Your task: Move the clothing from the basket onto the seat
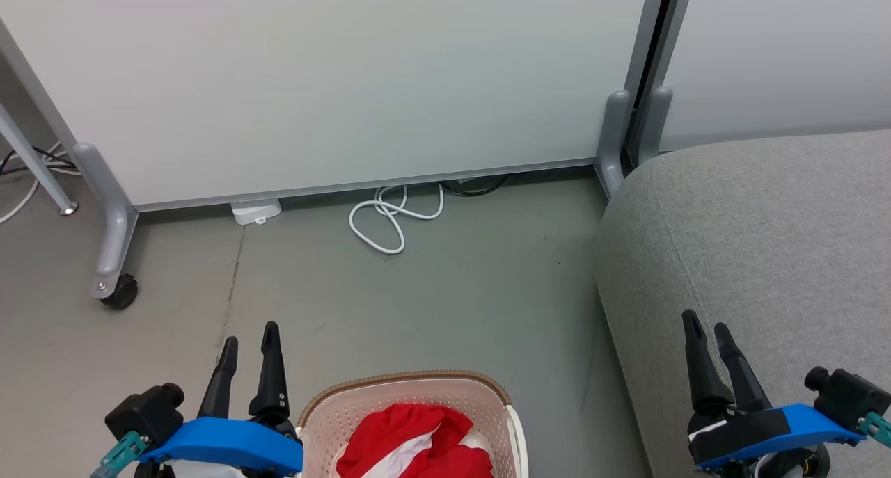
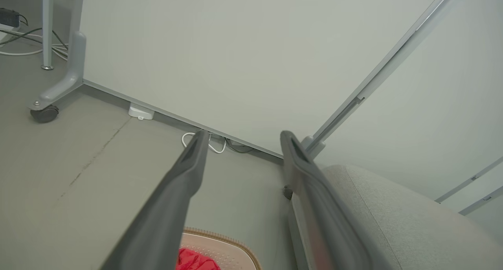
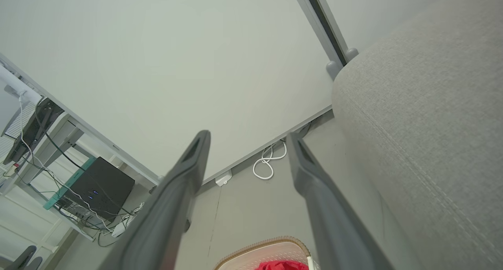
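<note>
My left gripper [image 1: 251, 333] sits at the lower left of the head view, its two long dark fingers spread apart and empty, over the grey floor [image 1: 452, 290] just beside the left rim of the basket [image 1: 411, 379]. My right gripper [image 1: 704, 321] sits at the lower right, its fingers also apart and empty, over the seat [image 1: 766, 241] close to that cushion's left edge; I cannot tell how high above the fabric it hangs. The basket stands on the floor between my two grippers, its near part cut off by the bottom of the head view, with a strip of bare floor between its right rim and the left side of the seat. The clothing [image 1: 418, 436] lies heaped inside the basket, bright red folds with a white panel showing through the middle, bunched well below the brown rim. Along my left wrist view, the spread fingers frame the floor, with a corner of the basket and a scrap of red at the bottom edge. Farther off, a white cable [image 1: 390, 220] lies looped on the floor at the foot of a pale partition panel [image 1: 348, 81], whose grey leg ends in a black caster [image 1: 120, 291] toward the left.
</note>
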Motion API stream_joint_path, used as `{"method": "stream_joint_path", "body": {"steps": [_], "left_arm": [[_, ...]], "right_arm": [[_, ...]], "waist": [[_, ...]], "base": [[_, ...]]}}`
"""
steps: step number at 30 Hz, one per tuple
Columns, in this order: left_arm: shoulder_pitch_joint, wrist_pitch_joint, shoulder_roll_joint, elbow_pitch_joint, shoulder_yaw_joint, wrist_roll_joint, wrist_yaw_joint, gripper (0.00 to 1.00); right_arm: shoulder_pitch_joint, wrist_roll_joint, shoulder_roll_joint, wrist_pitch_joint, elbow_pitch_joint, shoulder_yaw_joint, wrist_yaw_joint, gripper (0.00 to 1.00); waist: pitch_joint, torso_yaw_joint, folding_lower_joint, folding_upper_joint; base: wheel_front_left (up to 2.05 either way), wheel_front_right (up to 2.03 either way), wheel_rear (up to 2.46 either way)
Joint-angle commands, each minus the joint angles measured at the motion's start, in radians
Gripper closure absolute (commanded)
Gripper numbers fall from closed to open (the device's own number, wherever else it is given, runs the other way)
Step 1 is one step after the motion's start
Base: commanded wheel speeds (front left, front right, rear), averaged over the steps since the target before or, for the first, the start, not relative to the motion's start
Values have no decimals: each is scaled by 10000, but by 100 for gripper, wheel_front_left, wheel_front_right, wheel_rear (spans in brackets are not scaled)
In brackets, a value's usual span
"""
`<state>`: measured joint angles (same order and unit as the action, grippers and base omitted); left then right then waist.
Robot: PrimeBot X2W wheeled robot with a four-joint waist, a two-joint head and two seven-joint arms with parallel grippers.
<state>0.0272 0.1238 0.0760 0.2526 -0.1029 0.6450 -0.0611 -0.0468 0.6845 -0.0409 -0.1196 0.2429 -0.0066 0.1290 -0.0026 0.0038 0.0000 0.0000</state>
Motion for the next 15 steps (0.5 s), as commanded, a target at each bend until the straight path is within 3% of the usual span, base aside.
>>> {"method": "stream_joint_path", "body": {"steps": [1, 15], "left_arm": [[127, 95, 83, -67, -40, -306, 41, 0], [93, 467, 117, 79, -286, -1652, 107, 0]], "right_arm": [[-12, -309, -78, -79, -108, 15, 16, 0], [17, -1720, -92, -396, -205, 143, 19, 0]], "waist": [[0, 7, 0, 0], [3, 25, 0, 0]], "base": [[0, 0, 0], [0, 0, 0]]}}
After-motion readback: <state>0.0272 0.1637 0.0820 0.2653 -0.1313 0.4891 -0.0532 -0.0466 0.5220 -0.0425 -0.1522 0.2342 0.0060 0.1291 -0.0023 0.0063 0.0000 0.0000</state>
